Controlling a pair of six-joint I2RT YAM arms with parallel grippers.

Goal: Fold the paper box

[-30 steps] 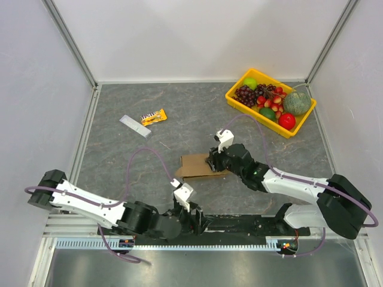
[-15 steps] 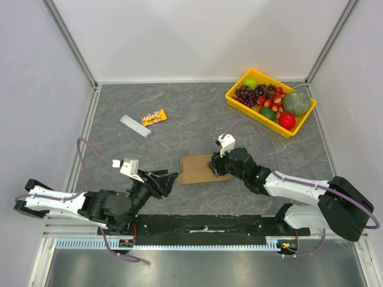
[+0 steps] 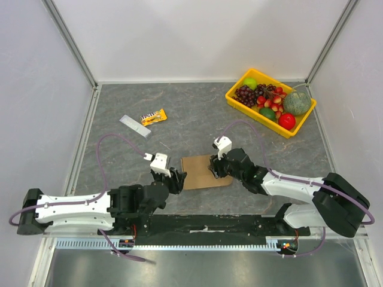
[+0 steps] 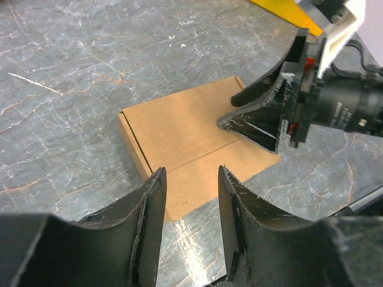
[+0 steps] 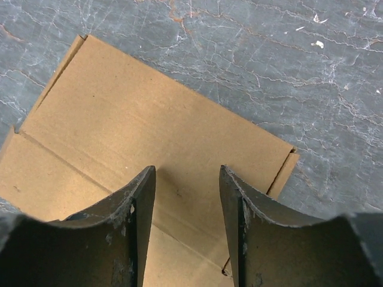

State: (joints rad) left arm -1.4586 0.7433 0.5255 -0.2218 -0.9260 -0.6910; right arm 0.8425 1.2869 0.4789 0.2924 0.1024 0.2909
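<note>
The paper box is a flat brown cardboard sheet with creases, lying on the grey table between both arms. In the left wrist view the paper box lies just ahead of my left gripper, which is open with only table and the box's near edge between its fingers. My left gripper sits at the box's left edge. My right gripper is over the box's right part. It is open, its fingers straddling a crease of the paper box; I cannot tell whether they touch it.
A yellow tray of fruit stands at the back right. A snack bar and a grey packet lie at the back left. Metal frame rails and white walls bound the table.
My left arm swung out from the base and came forward to the box's left edge, its jaws narrowing. The right gripper stayed over the box's right part.
</note>
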